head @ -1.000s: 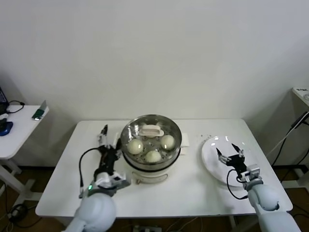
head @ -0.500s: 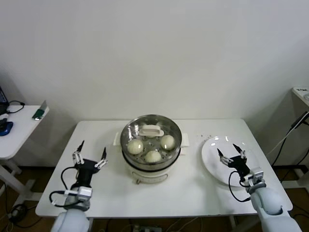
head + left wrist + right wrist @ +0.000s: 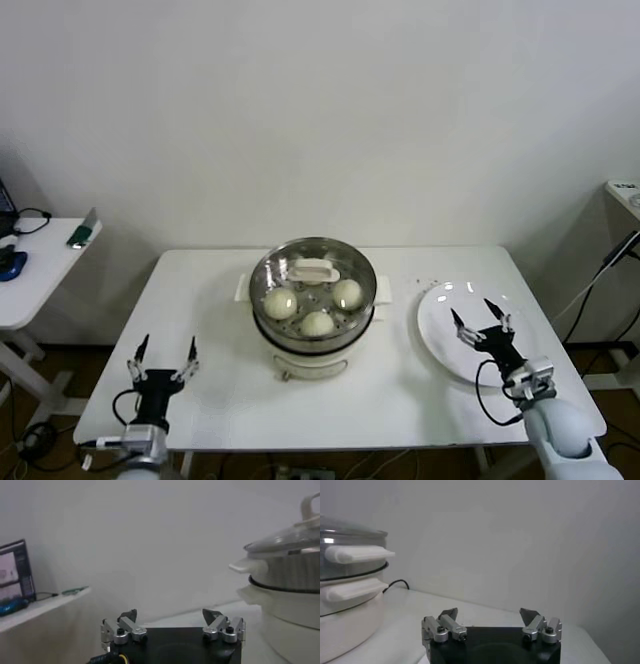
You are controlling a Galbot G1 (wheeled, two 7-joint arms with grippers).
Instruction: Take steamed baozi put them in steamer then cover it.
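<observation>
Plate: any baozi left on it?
No. In the head view the white plate is bare; the baozi sit in the steamer.

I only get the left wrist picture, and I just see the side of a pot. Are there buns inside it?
Observer: Yes. The head view shows three steamed baozi through the glass cover; a fourth may sit under its white handle, but I cannot tell.
Operator: Is the lid really on?
Observer: It is, sitting flat on the steamer.
Operator: Where is the other arm?
Observer: The right gripper hangs over a white plate, right of the steamer, fingers open and holding nothing.
Operator: Any buns left on the plate?
Observer: None show on it.
</observation>
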